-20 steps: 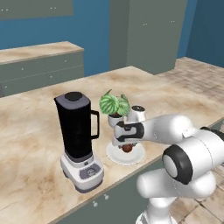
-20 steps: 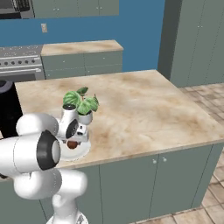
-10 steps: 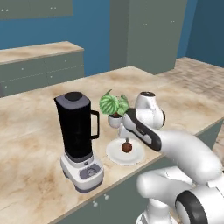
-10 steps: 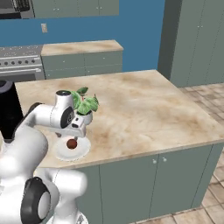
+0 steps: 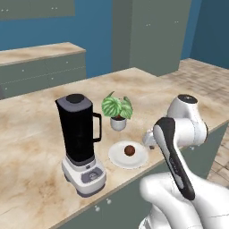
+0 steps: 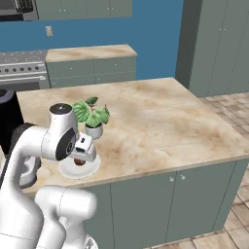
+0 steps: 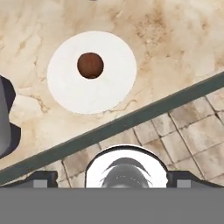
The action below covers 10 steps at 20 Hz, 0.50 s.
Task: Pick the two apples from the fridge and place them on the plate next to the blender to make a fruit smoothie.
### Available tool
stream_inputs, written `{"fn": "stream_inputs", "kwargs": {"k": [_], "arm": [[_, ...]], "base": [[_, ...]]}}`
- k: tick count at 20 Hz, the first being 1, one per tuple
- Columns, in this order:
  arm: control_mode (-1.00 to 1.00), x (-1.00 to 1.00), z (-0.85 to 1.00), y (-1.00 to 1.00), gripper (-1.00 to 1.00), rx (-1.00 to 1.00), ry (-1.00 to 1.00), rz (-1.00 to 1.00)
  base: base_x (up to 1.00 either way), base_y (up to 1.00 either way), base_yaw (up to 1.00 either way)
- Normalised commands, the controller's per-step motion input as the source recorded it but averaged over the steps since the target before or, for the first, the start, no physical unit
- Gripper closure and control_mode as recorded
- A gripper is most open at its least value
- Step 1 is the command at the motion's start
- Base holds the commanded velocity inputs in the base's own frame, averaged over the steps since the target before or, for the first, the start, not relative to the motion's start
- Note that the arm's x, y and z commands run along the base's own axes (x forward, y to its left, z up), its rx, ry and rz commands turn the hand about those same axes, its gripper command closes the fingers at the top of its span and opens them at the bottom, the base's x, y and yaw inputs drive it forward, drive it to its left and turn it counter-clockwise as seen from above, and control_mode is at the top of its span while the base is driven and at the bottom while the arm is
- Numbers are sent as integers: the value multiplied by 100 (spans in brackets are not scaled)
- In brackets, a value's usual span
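Observation:
One small reddish-brown apple (image 5: pixel 129 150) (image 7: pixel 90 65) lies on the round white plate (image 5: pixel 117 157) (image 7: pixel 109 89) (image 6: pixel 65 170), a little off its middle. The plate sits on the counter just right of the black blender (image 5: pixel 79 129). My gripper (image 5: pixel 149 139) (image 6: pixel 86 149) hangs above the counter's front edge, to the plate's right, apart from the apple. In the hand view its fingertips (image 7: pixel 42 177) stand wide apart with nothing held. The fridge is out of view.
A small potted plant (image 5: pixel 117 110) (image 6: pixel 92 116) stands right behind the plate. The counter's front edge (image 7: pixel 144 114) runs under the hand, with tiled floor beyond it. Grey-green cupboards and a stove (image 6: pixel 22 73) line the back wall.
The gripper let go of the apple on the plate, then rose and drew back toward the counter's front edge. The apple stayed put on the plate.

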Motion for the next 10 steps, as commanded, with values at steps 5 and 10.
{"fn": "stream_inputs", "kwargs": {"k": [5, 10], "arm": [[-100, -50, 26, -1, -100, 0, -37, 0], [100, -1, 0, 0, -100, 0, 0, 0]], "base": [[0, 0, 0], [-5, -11, 2]]}}
